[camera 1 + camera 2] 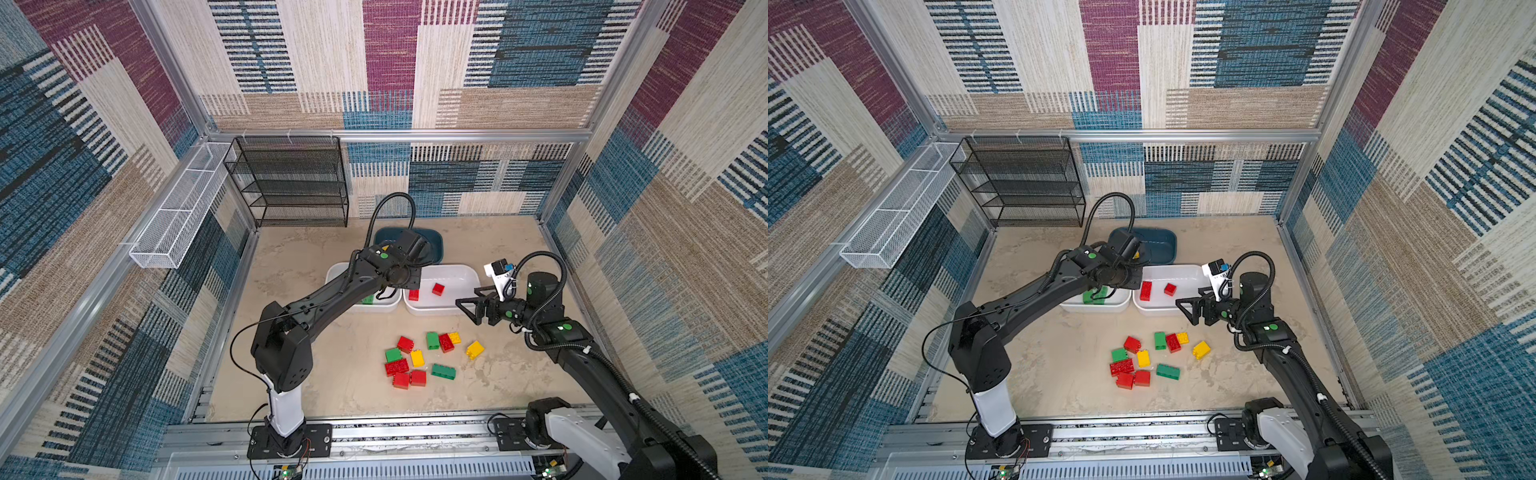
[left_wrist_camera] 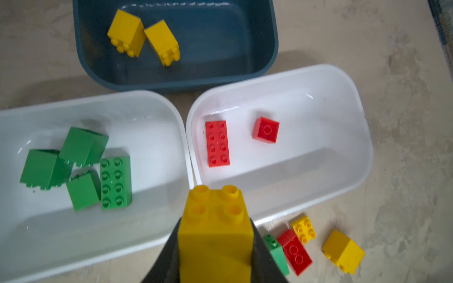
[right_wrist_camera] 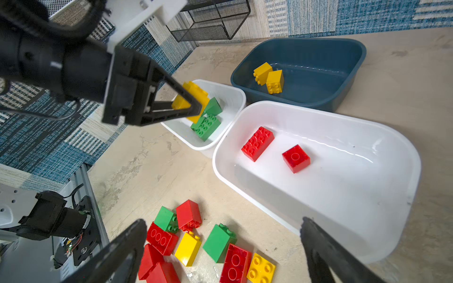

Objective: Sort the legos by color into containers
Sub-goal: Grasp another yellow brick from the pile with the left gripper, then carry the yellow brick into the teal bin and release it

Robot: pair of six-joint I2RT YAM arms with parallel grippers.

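Observation:
My left gripper (image 2: pixel 215 245) is shut on a yellow lego (image 2: pixel 215 230), held studs forward above the near rims where the two white containers meet. The right wrist view shows that grip (image 3: pixel 191 103) from the side. The left white container (image 2: pixel 152 147) holds several green legos (image 2: pixel 115 182). Two red ones (image 2: pixel 217 143) lie in the right white container (image 2: pixel 318 159), and two yellow ones (image 2: pixel 143 36) in the teal container (image 2: pixel 220 49). Loose red, green and yellow legos (image 1: pixel 419 357) lie on the floor in front. My right gripper (image 1: pixel 471 309) hangs open and empty above them, by the right container's near corner.
A black mesh rack (image 1: pixel 291 183) stands against the back wall at the left. A long white wire basket (image 1: pixel 178 212) hangs on the left wall. The aluminium rail (image 1: pixel 415 432) with both arm bases runs along the front edge.

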